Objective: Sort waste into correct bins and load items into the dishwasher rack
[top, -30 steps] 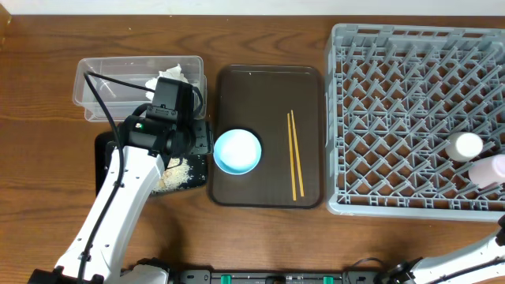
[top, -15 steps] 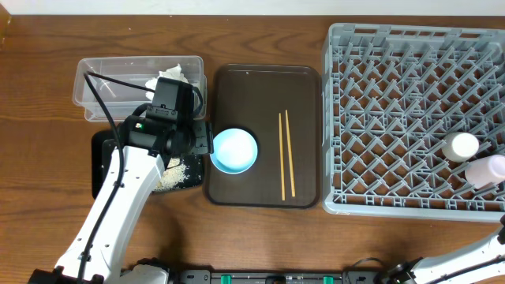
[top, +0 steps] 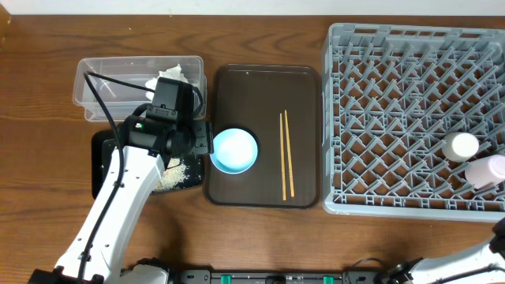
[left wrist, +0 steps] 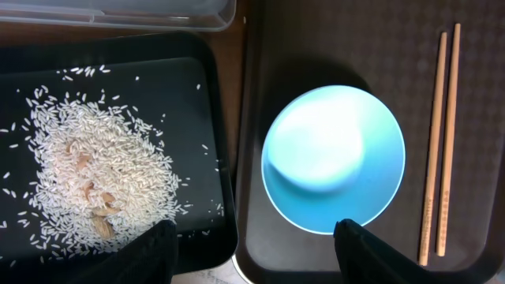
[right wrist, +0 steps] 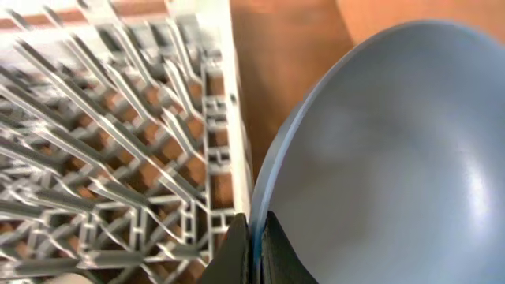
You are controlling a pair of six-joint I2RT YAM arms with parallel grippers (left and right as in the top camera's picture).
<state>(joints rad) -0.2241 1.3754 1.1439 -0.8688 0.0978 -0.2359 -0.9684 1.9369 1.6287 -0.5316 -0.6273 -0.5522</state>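
My left gripper (left wrist: pixel 256 254) is open and empty, hovering over the edge between the black tray (left wrist: pixel 227 197) and the brown tray, just beside the small light-blue bowl (left wrist: pixel 333 158). Its place shows in the overhead view (top: pixel 202 143) next to the bowl (top: pixel 235 150). Loose rice (left wrist: pixel 87 173) lies in the black tray (top: pixel 106 162). Crumpled paper (top: pixel 170 73) lies in the clear tub (top: pixel 102 83). Chopsticks (top: pixel 284 154) lie on the brown tray. My right gripper (right wrist: pixel 256 225) is shut on the rim of the large dark blue bowl (right wrist: pixel 394 158), beside the rack's edge (right wrist: pixel 118 118).
The grey rack (top: pixel 394 95) fills the right side, with two white cups (top: pixel 461 146) (top: pixel 489 170) at its right edge. The brown serving tray (top: pixel 264 87) lies between the bins and the rack. The right arm shows only at the bottom right corner.
The rack and the brown tray with the bowl and chopsticks have shifted slightly to the left. The left arm has not moved.
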